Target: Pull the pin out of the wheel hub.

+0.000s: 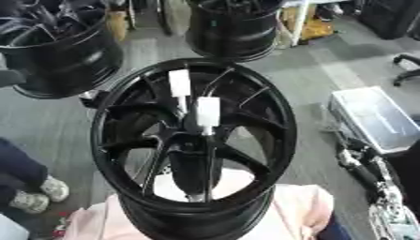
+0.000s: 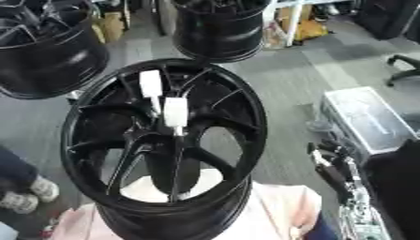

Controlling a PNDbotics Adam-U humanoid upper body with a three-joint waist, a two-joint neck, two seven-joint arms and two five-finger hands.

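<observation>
I count three black wheels. One sits in the upper left of the frame [image 1: 57, 51], and a second at top centre [image 1: 234, 28]. The wheel hub [image 1: 193, 140] I'm working on fills the middle, standing on pink cloth [image 1: 299, 206]. Two white-handled pins [image 1: 207, 112] stick up from its centre, one just behind the other. My right hand [image 2: 332, 166] shows at lower right, well apart from the hub; whether its fingers are spread or curled I cannot tell.

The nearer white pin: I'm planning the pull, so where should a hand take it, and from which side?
Probably by its white block head, pinched from above. It stands up out of the black wheel hub while spokes crowd its thin lower end, so the top is freest. The right hand shows low at right.
</observation>
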